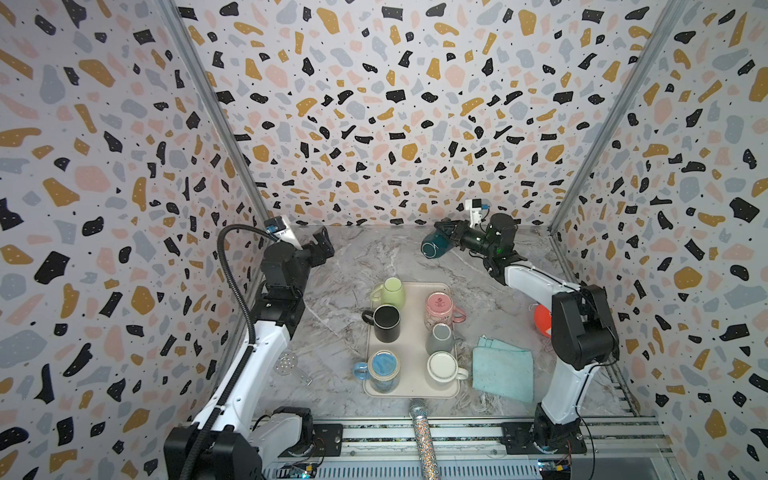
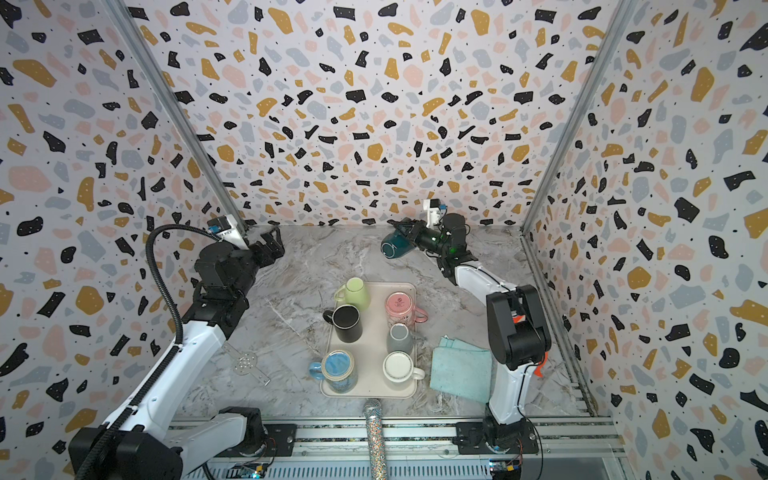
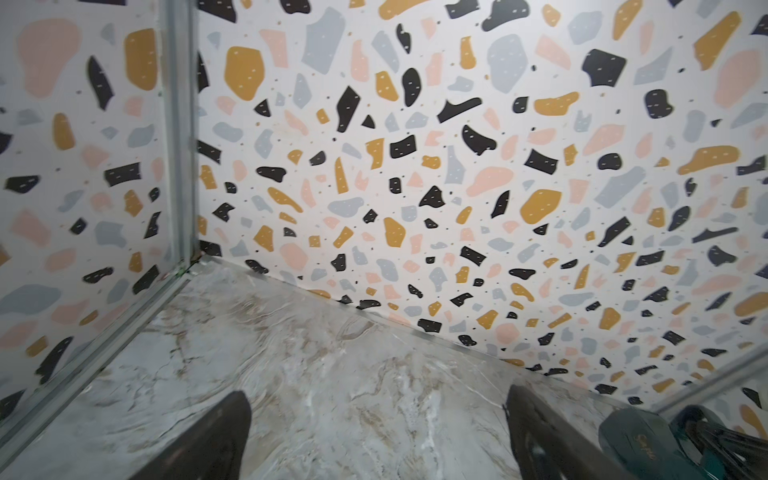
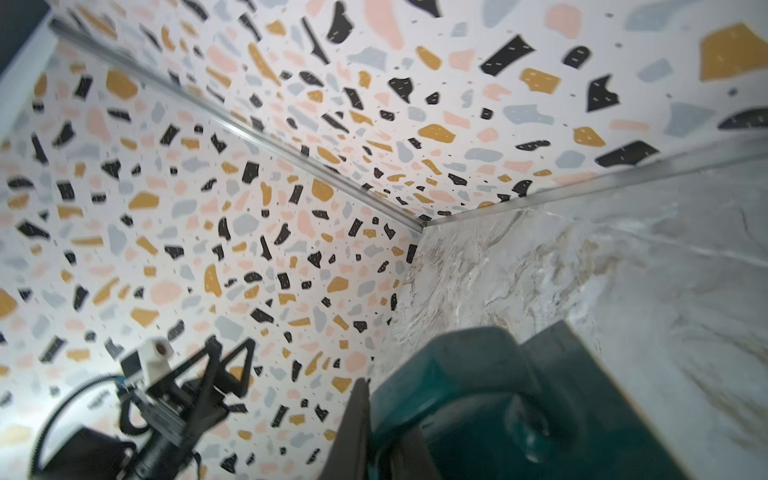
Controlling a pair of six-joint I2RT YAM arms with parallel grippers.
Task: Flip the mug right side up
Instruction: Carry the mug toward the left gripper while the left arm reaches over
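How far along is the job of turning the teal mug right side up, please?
Done: the teal mug looks lifted off the table, gripped by the right jaws. In hand: it hangs roughly on its side near the back wall, not upright. Left: finish the turn, set it down on its base and release. The left jaws stand open and empty.

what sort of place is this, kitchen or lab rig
Probably a lab robot cell, not a kitchen: left arm and right arm mounted on a rail, terrazzo wall panels boxing in the tabletop, mugs on a tray.
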